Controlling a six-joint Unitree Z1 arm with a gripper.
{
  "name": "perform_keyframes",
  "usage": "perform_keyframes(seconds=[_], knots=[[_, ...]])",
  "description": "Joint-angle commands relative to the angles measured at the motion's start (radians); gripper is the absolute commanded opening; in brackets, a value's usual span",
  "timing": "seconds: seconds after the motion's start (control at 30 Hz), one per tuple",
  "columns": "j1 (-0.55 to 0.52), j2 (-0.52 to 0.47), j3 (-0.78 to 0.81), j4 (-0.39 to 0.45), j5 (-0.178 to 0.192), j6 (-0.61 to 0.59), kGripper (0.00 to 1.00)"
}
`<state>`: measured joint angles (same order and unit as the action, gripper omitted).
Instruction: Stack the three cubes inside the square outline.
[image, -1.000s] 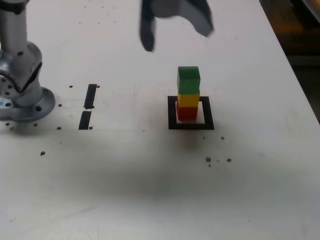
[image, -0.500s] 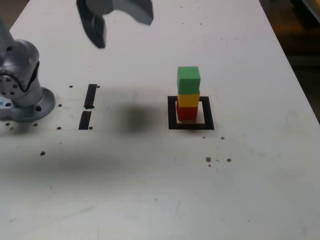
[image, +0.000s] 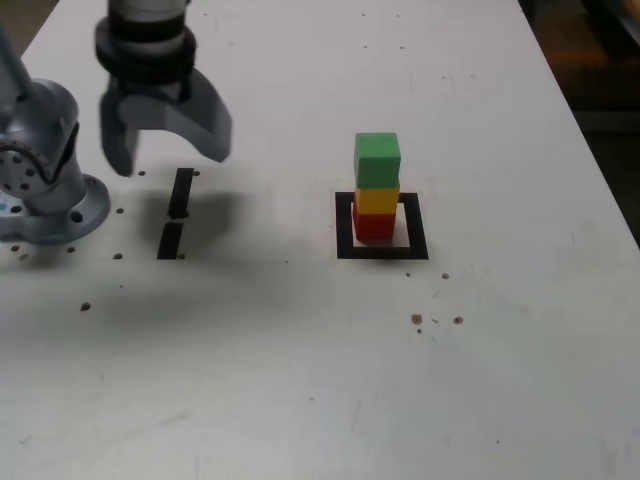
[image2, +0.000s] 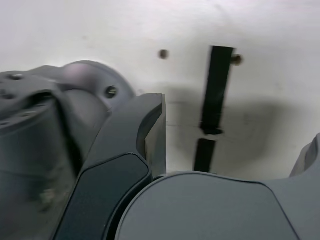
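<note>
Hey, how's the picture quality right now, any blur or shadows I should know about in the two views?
Exterior view: jaws blurred, stacked cubes sharp, soft shadows on the table; wrist view: broad soft shadow around the black strips, strip edges fairly crisp.

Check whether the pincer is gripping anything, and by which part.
Nothing is held: the grey metal pincer stands open, with bare space between its jaws.

exterior: high, angled down, farther | wrist: close above, facing down | both: two short flat black strips (image: 181, 192), exterior's 9 o'clock
</note>
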<state>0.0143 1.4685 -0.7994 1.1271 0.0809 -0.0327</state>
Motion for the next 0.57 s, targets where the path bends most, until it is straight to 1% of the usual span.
perform_keyframes(seconds=[0.0, 0.37, 0.53], knots=[[0.001, 0.008, 0.017, -0.007, -0.003, 0.003, 0.99], [0.001, -0.008, 0.073, -0.033, -0.032, 0.029, 0.99], [0.001, 0.005, 0.089, -0.051, -0.045, 0.048, 0.99]])
